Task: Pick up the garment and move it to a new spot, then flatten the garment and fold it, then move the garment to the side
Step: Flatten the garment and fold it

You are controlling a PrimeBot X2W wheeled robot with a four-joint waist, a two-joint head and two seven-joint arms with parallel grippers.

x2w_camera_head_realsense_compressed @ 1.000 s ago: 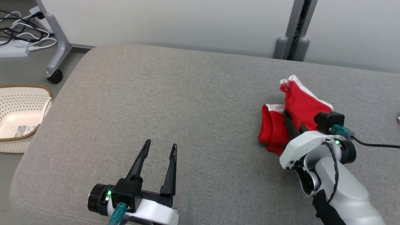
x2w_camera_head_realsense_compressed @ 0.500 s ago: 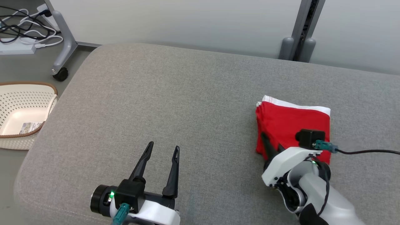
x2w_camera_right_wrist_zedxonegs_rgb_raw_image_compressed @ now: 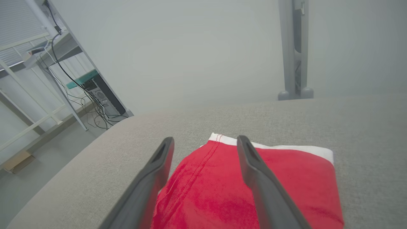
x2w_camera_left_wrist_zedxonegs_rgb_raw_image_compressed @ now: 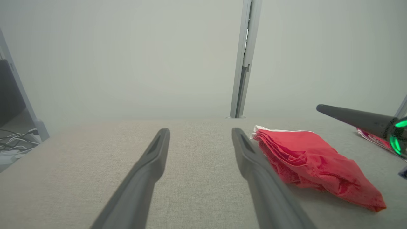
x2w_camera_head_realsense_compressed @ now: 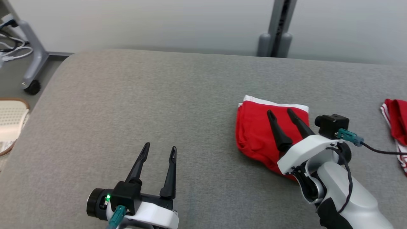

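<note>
My right gripper (x2w_camera_head_realsense_compressed: 279, 110) stood over the garment (x2w_camera_head_realsense_compressed: 254, 133) with its two fingers spread wide and closed on nothing. My left gripper (x2w_camera_head_realsense_compressed: 160, 146) was just as wide, holding nothing, low over the near part of the cushion (x2w_camera_head_realsense_compressed: 152, 89). The garment lay folded into a rough rectangle on the grey cushion, right of the middle, its near corner reaching toward my right wrist. The marks I could make out on it were a white band (x2w_camera_head_realsense_compressed: 276, 103) along its far edge and a double seam (x2w_camera_right_wrist_zedxonegs_rgb_raw_image_compressed: 203, 159) running back from that band; I could read no lettering on either. A broad stretch of grey fabric lay between my left gripper and the garment's left edge, and more of it ran from the garment's far edge to the cushion's back edge, where the pale wall (x2w_camera_head_realsense_compressed: 143, 22) and a grey post (x2w_camera_head_realsense_compressed: 275, 41) rose. The cushion's left end rounded off toward the floor, with a wheeled stand (x2w_camera_head_realsense_compressed: 30, 73), some cables (x2w_camera_head_realsense_compressed: 12, 52) and the rim of a cream basket (x2w_camera_head_realsense_compressed: 11, 105) beyond it. To my right, well apart from the garment, a second red cloth (x2w_camera_head_realsense_compressed: 396, 117) with white stripes lay at the border of the head view.
</note>
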